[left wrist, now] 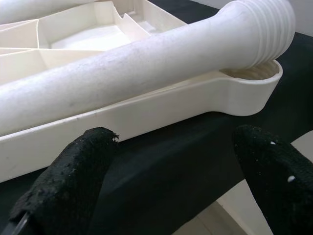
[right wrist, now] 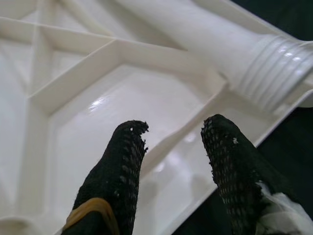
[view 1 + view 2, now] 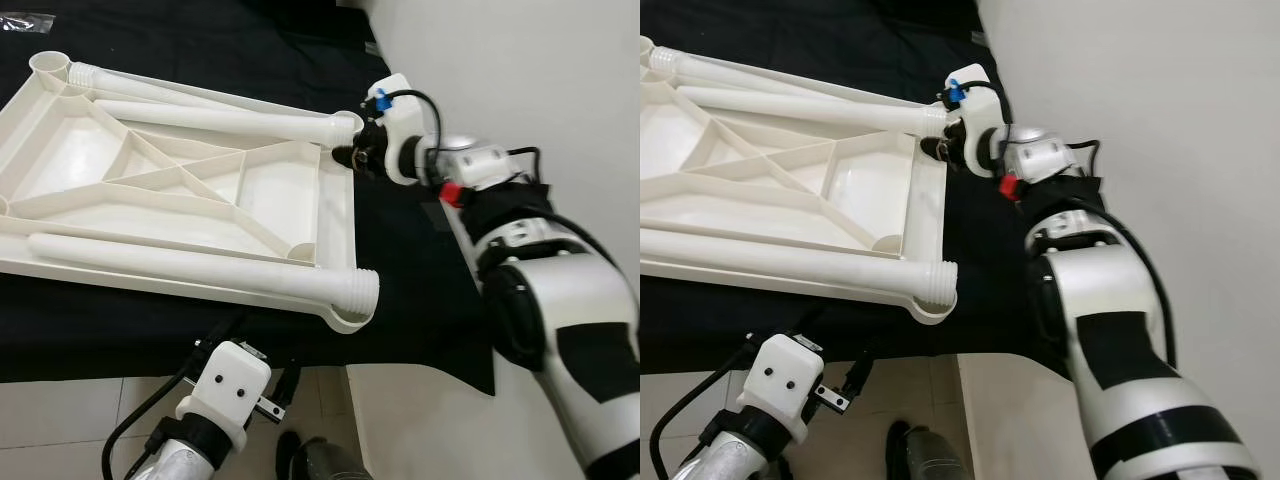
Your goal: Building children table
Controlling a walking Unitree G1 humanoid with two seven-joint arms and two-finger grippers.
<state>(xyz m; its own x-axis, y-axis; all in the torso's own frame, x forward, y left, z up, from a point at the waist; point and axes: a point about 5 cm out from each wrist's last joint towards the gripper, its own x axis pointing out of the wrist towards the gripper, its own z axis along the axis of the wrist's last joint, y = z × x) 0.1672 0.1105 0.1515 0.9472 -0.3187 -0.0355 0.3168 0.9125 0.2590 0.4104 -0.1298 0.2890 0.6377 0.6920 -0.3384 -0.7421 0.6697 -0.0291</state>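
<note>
In the left eye view you see the white plastic table top [image 3: 180, 190] lying upside down, ribs up, on a black cloth [image 3: 420, 290] that fills the upper and middle frame. Three white legs lie loose on it: the far leg [image 3: 220, 115] runs along the upper edge toward centre right with another beside it, the near leg [image 3: 200, 265] runs along the lower edge, its threaded end [image 3: 362, 293] resting over a corner socket at lower centre. Your right gripper [image 3: 345, 157] sits at centre right, just at the far leg's end and the table top's corner. Your left gripper [image 3: 268, 408] is at the bottom of the frame, below the cloth's edge, over pale floor tiles [image 3: 60, 410].

In the right eye view you get the same layout shifted left; a white wall [image 3: 1160, 100] takes the right side.

In the left wrist view your left jaws stand wide apart, holding nothing, with the near leg's threaded end and the corner socket [image 1: 254, 83] just beyond them at upper right.

In the right wrist view your right jaws are apart and empty, one black finger [image 2: 115, 181] over a ribbed compartment of the table top, the far leg's threaded end [image 2: 274, 66] at upper right.
</note>
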